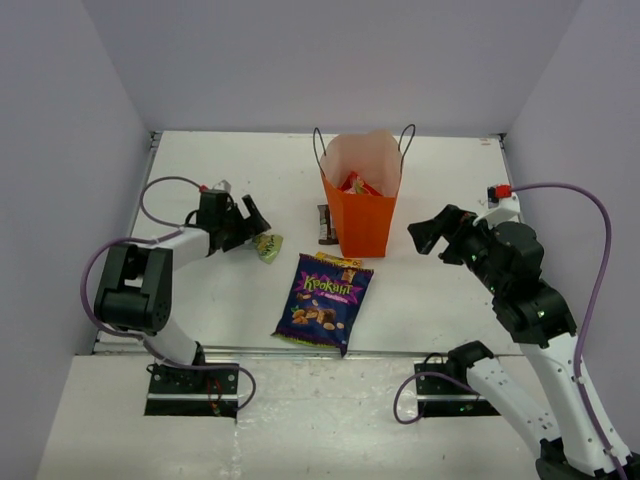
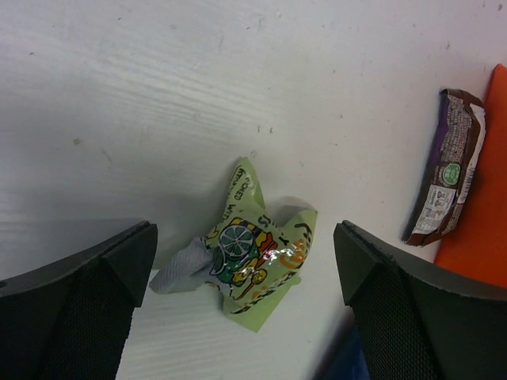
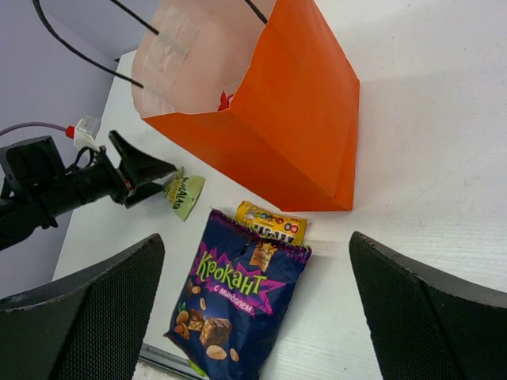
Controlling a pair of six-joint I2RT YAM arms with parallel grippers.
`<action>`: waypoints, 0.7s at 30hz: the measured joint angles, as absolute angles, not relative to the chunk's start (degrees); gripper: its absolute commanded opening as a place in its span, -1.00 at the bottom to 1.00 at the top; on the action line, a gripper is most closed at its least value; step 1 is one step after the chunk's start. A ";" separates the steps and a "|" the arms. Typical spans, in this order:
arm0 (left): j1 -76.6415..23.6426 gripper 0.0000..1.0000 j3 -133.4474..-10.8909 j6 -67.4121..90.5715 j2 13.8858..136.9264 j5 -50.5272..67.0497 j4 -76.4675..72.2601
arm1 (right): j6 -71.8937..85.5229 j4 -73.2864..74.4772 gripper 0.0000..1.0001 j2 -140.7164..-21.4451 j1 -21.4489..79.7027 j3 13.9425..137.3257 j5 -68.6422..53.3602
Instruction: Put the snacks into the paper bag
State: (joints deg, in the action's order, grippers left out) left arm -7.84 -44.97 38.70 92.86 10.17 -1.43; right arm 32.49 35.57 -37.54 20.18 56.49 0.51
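The orange paper bag (image 1: 362, 222) stands upright at table centre with a red packet (image 1: 358, 184) showing inside. In front of it lies the dark purple nut bag (image 1: 325, 303), its top over a small yellow pack (image 1: 338, 261). A brown bar (image 1: 324, 224) lies against the bag's left side. The crumpled green-yellow wrapper (image 2: 255, 260) lies on the table between the fingers of my open left gripper (image 2: 244, 239), untouched by either. My right gripper (image 1: 432, 232) hangs open right of the paper bag (image 3: 293, 127) and the purple bag (image 3: 238, 297), holding nothing.
White walls close in the table on three sides. A metal rail (image 1: 240, 350) runs along the near edge just below the purple bag. The brown bar (image 2: 451, 178) lies right of my left fingers, next to the bag's orange edge (image 2: 483, 245).
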 measured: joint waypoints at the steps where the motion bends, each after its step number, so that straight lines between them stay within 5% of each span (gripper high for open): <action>1: -8.34 0.95 -45.74 38.30 93.49 9.76 -1.34 | 32.49 35.57 0.98 -37.54 20.18 56.49 0.51; 5: -10.37 0.63 -47.40 36.93 94.96 8.08 -0.62 | 32.49 35.57 0.98 -37.50 20.21 56.49 0.51; 8: -11.09 0.22 -47.40 36.32 95.11 7.53 0.08 | 32.51 35.57 0.98 -37.47 20.18 56.49 0.51; 11: -11.35 -0.23 -47.33 35.55 95.39 7.40 0.89 | 32.56 35.57 0.98 -37.47 20.18 56.49 0.51; 14: -11.46 -0.96 -47.20 35.03 95.39 7.46 0.86 | 32.69 35.57 0.98 -37.47 20.18 56.49 0.51; 21: -11.46 -1.00 -46.35 34.74 94.80 8.25 1.56 | 33.06 35.53 0.98 -37.06 20.18 55.86 0.51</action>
State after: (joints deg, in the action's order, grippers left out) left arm -11.46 -46.35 34.74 94.80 8.25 1.56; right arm 33.06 35.53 -37.06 20.18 55.86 0.51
